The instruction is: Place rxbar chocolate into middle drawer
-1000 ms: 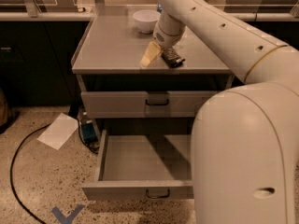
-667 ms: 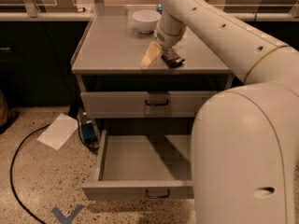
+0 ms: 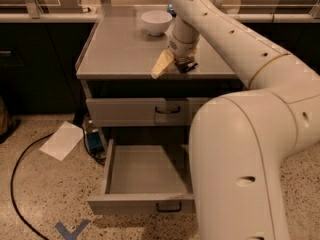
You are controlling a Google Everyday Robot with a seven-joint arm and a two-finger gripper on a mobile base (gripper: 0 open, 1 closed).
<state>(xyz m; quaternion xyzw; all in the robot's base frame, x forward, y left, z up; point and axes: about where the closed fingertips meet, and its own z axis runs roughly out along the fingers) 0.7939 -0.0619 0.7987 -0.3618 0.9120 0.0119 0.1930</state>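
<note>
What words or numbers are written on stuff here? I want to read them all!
No words or numbers can be read here.
The rxbar chocolate, at the gripper on the cabinet top: print too blurred to read.
The floor: a blue V-shaped mark, no letters.
The sheet of paper: looks blank.

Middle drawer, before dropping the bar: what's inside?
Visible floor of the middle drawer is bare; the arm hides its right side. End effector is at the cabinet top.
</note>
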